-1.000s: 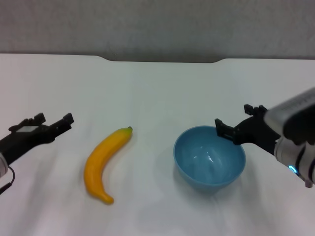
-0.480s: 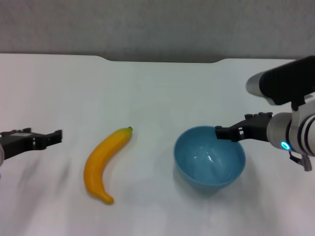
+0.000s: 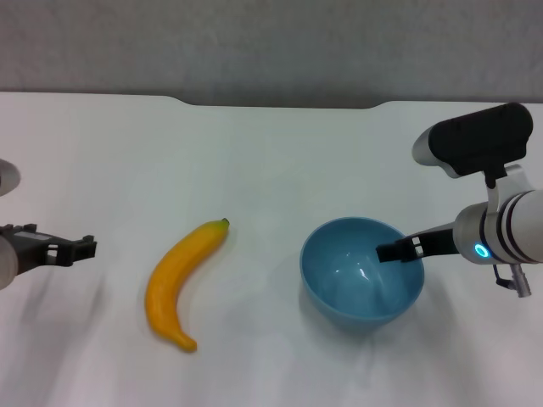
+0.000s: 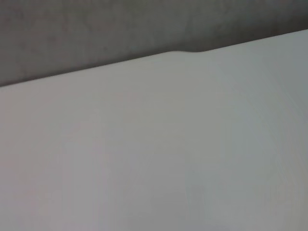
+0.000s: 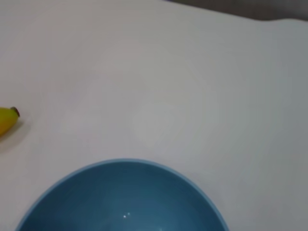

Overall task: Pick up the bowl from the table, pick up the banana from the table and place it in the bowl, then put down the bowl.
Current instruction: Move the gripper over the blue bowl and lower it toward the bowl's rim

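Observation:
The light blue bowl [image 3: 356,280] stands upright on the white table [image 3: 271,161], right of centre. The yellow banana [image 3: 176,285] lies to its left, dark stem tip pointing to the far side. My right gripper [image 3: 395,252] is open at the bowl's right rim, with one dark finger reaching over the rim into the bowl. The right wrist view shows the bowl [image 5: 125,204] close below and the banana's stem tip [image 5: 7,120] at the edge. My left gripper [image 3: 66,248] is open and empty, low at the left, well apart from the banana.
The table's far edge has a shallow notch [image 3: 280,103] with a dark wall behind it. The left wrist view shows only bare tabletop [image 4: 154,159] and that far edge.
My right gripper has dropped and turned, so its finger now dips inside the bowl's right rim. My left gripper has drawn back toward the left edge. Bowl and banana have not moved.

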Robot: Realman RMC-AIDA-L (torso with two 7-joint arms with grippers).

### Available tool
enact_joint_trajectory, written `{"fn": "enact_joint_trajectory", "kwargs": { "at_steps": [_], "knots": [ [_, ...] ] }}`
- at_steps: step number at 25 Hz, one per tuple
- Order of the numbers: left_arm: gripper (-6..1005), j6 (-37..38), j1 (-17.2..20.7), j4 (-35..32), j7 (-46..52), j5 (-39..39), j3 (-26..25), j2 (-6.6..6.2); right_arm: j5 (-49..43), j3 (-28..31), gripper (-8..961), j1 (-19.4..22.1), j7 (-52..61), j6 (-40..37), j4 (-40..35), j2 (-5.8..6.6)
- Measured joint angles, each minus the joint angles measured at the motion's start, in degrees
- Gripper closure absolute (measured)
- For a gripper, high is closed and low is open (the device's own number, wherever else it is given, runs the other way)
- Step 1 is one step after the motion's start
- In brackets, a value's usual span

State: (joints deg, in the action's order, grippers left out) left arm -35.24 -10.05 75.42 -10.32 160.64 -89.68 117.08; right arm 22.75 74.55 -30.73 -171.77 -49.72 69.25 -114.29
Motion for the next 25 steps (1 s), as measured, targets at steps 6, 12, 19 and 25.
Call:
{"fn": "enact_joint_trajectory", "kwargs": {
  "at_steps": [6, 12, 19, 25],
  "knots": [
    [91, 0.53, -0.91, -0.54, 0.24, 0.35, 1.37, -0.02, 4.33, -0.81, 61, -0.32, -0.1, 2.28, -3.52, -0.08],
    [91, 0.99, -1.11, -0.64, 0.35, 0.49, 1.84, -0.02, 4.79, -0.71, 67, -0.19, -0.04, 3.51, -6.1, -0.42],
    [91, 1.5, -1.06, -1.25, 0.4, 0.42, 2.03, -0.01, 4.86, -0.02, 80, -0.38, 0.11, 3.91, -7.12, -0.51],
    [91, 3.41, 0.34, -2.36, 0.81, 0.32, 2.06, 0.04, 6.86, 1.32, 88, -2.05, 0.06, 6.18, -10.69, -0.34]
  ]
}}
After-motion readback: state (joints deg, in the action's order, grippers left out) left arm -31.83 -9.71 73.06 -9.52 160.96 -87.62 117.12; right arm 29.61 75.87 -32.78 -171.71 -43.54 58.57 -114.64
